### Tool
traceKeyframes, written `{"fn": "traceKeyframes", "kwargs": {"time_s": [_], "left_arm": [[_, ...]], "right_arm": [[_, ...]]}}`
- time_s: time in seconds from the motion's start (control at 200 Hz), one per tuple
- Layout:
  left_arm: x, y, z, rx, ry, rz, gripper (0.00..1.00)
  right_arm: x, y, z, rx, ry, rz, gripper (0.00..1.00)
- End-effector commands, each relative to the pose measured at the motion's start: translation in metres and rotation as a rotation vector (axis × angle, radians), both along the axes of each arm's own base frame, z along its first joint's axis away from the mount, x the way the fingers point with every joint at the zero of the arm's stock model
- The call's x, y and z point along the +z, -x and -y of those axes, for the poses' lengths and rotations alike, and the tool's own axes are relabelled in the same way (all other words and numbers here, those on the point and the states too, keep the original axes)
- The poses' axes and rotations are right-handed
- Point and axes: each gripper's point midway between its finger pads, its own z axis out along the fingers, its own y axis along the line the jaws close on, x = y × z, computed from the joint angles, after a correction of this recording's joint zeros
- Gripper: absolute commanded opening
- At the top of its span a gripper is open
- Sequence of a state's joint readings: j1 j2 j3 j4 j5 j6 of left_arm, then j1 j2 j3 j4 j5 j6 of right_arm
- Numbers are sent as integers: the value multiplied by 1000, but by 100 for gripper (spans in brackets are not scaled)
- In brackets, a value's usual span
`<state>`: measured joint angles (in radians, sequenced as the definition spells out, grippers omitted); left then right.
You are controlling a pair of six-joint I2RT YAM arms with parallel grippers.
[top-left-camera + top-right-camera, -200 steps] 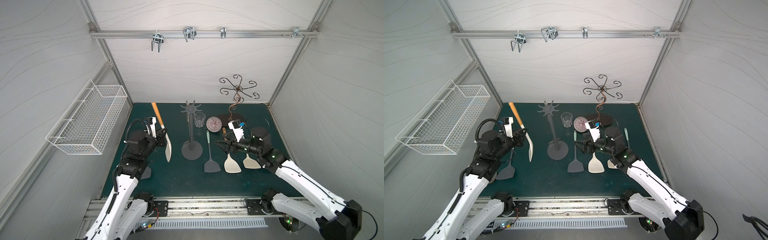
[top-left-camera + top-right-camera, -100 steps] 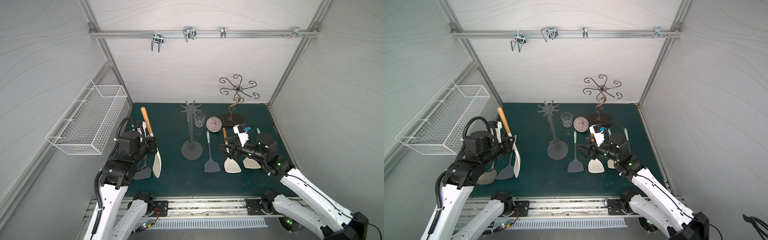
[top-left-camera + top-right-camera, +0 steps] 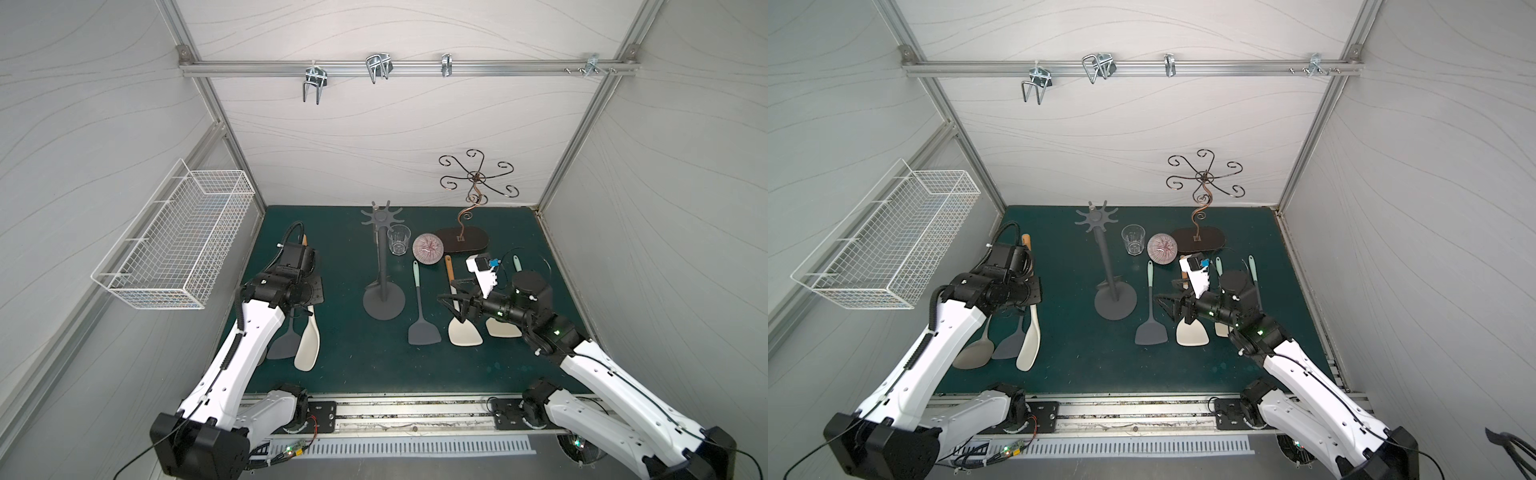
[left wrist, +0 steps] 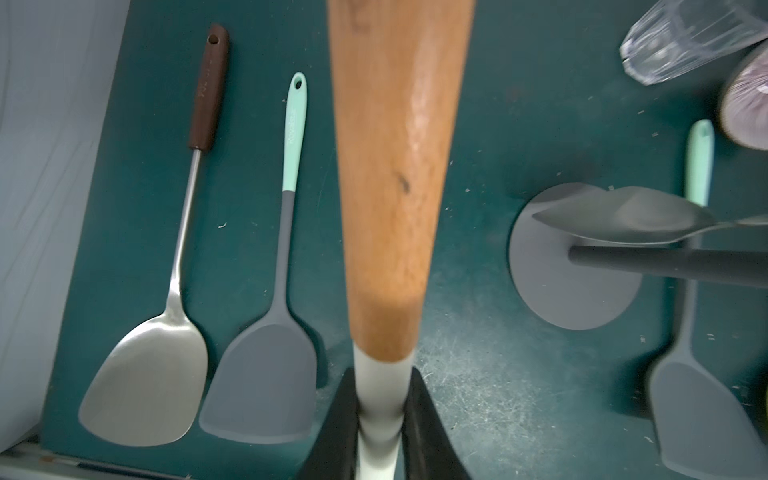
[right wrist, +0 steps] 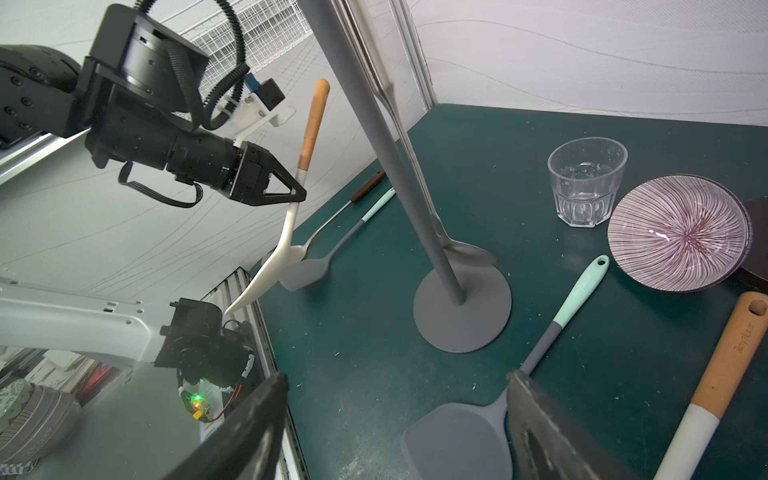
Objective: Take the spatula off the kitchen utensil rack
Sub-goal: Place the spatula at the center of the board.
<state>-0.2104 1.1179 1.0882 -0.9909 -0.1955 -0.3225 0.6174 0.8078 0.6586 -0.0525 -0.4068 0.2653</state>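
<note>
The spatula [image 3: 308, 345] [image 5: 286, 232] has a wooden handle [image 4: 395, 166] and a cream blade [image 3: 1030, 345]. My left gripper [image 4: 382, 399] [image 5: 297, 191] is shut on its cream neck and holds it tilted, blade down, over the mat's left side, well clear of the kitchen utensil rack [image 3: 381, 266] [image 3: 1109, 270] [image 5: 395, 166]. A steel utensil [image 5: 465, 253] still hangs beside the rack's pole. My right gripper [image 3: 451, 297] [image 3: 1167, 301] [image 5: 399, 380] stands open to the right of the rack, above a grey spatula [image 3: 423, 328] lying on the mat.
A steel spatula [image 4: 145, 374] and a grey mint-handled one [image 4: 262, 382] lie under the held spatula. Two cream spatulas [image 3: 463, 332] lie at the right. A glass [image 3: 399, 240], a striped bowl [image 3: 428, 248] and a bronze wire stand [image 3: 461, 241] sit behind. A wire basket [image 3: 178, 241] hangs left.
My left arm has carried the spatula left and toward the front, away from the rack, and lowered it. My right arm has drawn back a little, still open.
</note>
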Motion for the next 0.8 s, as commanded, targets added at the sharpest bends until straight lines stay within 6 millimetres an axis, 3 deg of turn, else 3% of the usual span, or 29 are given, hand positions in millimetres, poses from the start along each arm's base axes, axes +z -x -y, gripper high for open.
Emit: {"fn": "traceKeyframes", "kwargs": {"time_s": [0.0,0.515,0.795], "left_arm": [[15,-13,-9,56,-82,33,0],[-35,-61,6,124,-404,-173,0],[-70,-76,6,175,-523,-272,0]], "right_arm": [[6,2,-2,20,-25,13,83],[4,4,-3,29,-38,5,84],[5,5,-4,45,-23,9,84]]}}
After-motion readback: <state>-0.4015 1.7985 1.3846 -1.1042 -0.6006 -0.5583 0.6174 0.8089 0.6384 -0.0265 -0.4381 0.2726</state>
